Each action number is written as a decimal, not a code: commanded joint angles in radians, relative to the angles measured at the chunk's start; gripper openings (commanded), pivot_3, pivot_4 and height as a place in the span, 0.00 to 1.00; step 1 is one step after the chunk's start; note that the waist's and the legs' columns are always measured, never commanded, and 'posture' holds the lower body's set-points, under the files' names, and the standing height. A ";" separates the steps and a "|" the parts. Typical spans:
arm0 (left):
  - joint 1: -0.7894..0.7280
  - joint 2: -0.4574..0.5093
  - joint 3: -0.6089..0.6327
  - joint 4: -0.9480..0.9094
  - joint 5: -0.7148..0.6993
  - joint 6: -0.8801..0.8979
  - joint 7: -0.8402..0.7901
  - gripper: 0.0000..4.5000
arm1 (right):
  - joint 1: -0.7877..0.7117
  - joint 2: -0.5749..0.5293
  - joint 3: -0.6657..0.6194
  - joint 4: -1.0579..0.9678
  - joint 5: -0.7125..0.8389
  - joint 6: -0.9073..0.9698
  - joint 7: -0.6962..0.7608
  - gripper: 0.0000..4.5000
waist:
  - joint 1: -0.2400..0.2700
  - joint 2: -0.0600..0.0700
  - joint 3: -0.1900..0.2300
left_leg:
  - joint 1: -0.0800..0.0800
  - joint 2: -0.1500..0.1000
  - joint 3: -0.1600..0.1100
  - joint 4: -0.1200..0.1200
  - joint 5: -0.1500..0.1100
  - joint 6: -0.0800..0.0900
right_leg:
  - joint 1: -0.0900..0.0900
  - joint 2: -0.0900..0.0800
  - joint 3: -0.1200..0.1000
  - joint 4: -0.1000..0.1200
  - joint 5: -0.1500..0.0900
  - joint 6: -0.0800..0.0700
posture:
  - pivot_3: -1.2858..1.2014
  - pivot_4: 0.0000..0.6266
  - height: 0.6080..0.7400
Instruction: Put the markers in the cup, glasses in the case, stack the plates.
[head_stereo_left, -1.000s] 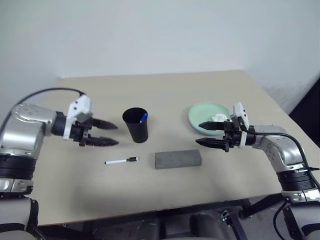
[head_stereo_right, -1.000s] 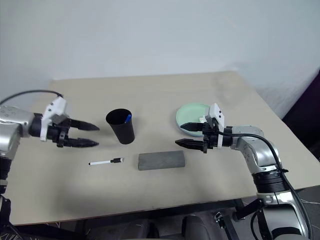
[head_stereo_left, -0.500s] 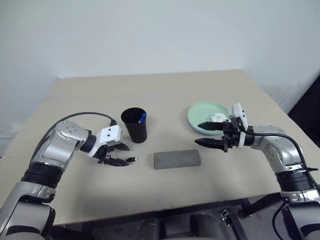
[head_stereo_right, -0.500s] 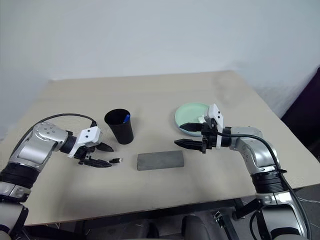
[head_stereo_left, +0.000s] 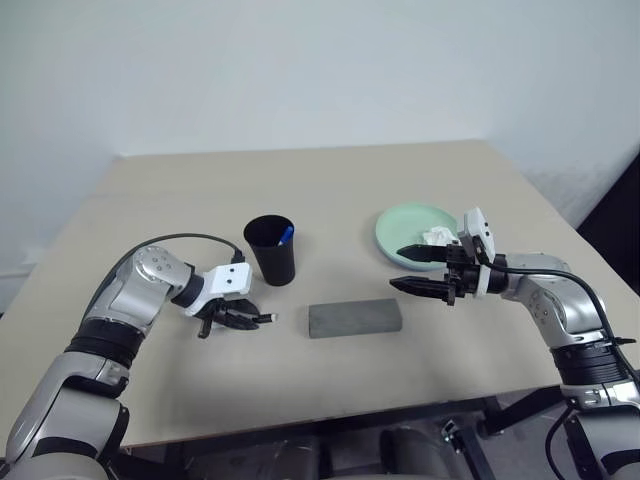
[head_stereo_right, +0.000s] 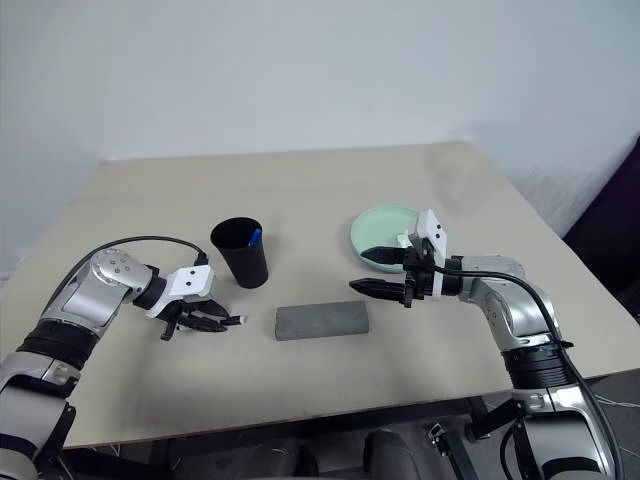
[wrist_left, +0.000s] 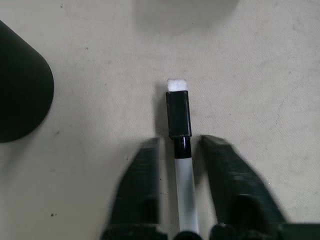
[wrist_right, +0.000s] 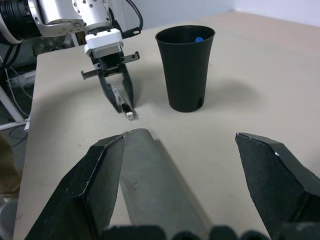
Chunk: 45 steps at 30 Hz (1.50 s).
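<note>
Down at lower left of the head view, the left gripper (head_stereo_left: 243, 318) has its jaws narrowed around a black-capped marker (wrist_left: 179, 131) lying on the table (head_stereo_left: 330, 180), just beside the black cup (head_stereo_left: 271, 249). Right gripper (head_stereo_left: 412, 268), jaws wide, hovers at centre right beside the green plate (head_stereo_left: 403, 226).

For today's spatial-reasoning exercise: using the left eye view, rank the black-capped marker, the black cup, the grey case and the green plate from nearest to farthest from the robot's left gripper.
1. Black-capped marker: between the jaws of the left gripper, on the table.
2. Black cup: just behind the gripper, toward the far edge.
3. Grey case: to the gripper's right, mid-table.
4. Green plate: far right, beside the right gripper.
</note>
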 joint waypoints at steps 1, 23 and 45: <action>-0.017 -0.003 0.006 0.016 0.016 -0.015 0.000 0.01 | -0.008 -0.001 -0.019 -0.025 0.003 -0.023 -0.004 0.85 | 0.000 0.000 0.000 | 0.000 0.000 0.000 0.000 0.000 0.000 | 0.000 0.000 0.000 0.000 0.000 0.000 | 0.52 0.00 1.00; -0.159 -0.256 0.483 -0.373 -0.553 0.477 0.357 0.01 | -0.042 -0.003 0.000 0.014 -0.005 -0.047 0.012 0.85 | -0.001 -0.001 0.000 | 0.002 0.000 -0.005 0.005 0.002 0.002 | 0.008 0.002 -0.002 -0.001 0.000 0.001 | 0.52 0.00 1.00; -0.060 -0.433 0.601 -0.150 -0.488 0.067 0.672 0.01 | -0.050 0.007 -0.003 0.021 -0.002 -0.061 0.001 0.85 | -0.001 -0.001 0.000 | 0.002 0.000 -0.004 0.005 0.003 0.000 | 0.008 0.001 -0.003 0.000 0.002 -0.002 | 0.52 0.00 1.00</action>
